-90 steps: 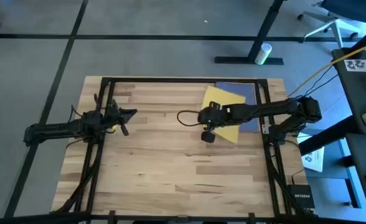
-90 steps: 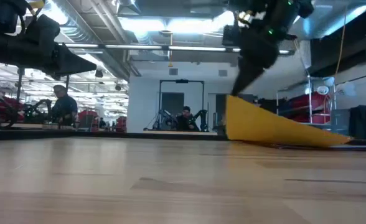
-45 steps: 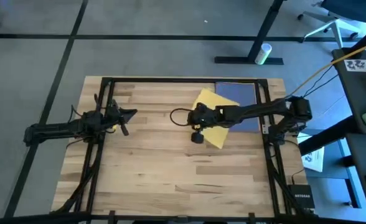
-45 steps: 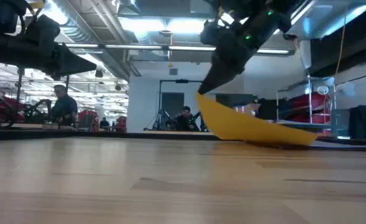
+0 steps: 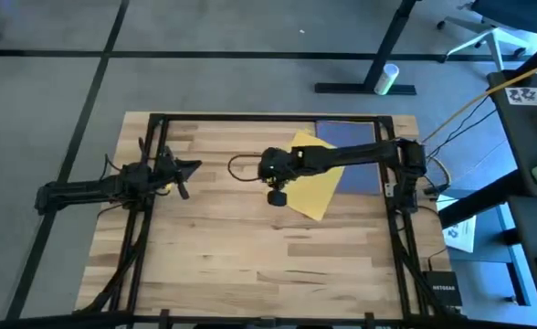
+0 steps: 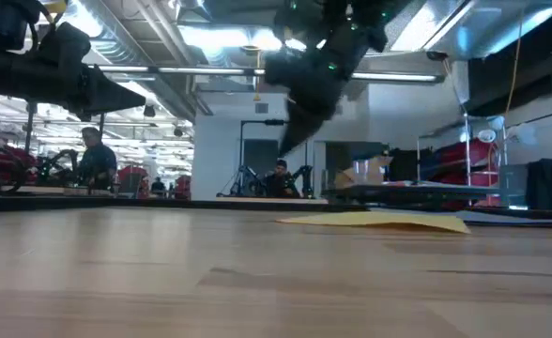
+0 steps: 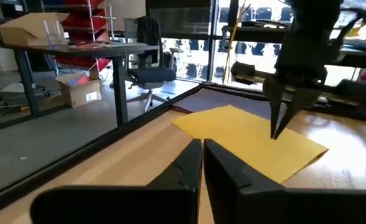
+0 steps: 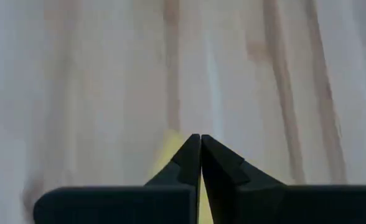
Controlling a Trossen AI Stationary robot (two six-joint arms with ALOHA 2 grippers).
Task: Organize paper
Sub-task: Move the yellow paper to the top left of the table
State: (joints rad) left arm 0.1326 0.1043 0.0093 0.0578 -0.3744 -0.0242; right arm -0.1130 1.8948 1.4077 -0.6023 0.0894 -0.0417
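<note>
A yellow sheet of paper (image 5: 312, 174) (image 6: 379, 222) (image 7: 245, 134) lies flat on the wooden table, right of centre. Its far right corner lies over a navy blue sheet (image 5: 355, 155) at the far right of the table. My right gripper (image 5: 270, 169) (image 6: 287, 148) (image 7: 275, 132) (image 8: 200, 140) hangs shut over the yellow sheet's left edge, pointing down and clear of it. A strip of yellow (image 8: 167, 152) shows beneath its fingers. My left gripper (image 5: 195, 167) (image 7: 203, 149) waits shut above the table's left side.
Black frame rails (image 5: 250, 118) run along the table's far edge and both sides. The bare wood (image 5: 250, 247) of the table's middle and near half has free room. A white printed sheet (image 5: 460, 233) lies off the table to the right.
My right gripper has gone toward the table's left edge, dragging the yellow sheet by its raised left edge, mostly off the navy sheet. The sheet has since dropped from the fingers and now lies flat, with the gripper above it.
</note>
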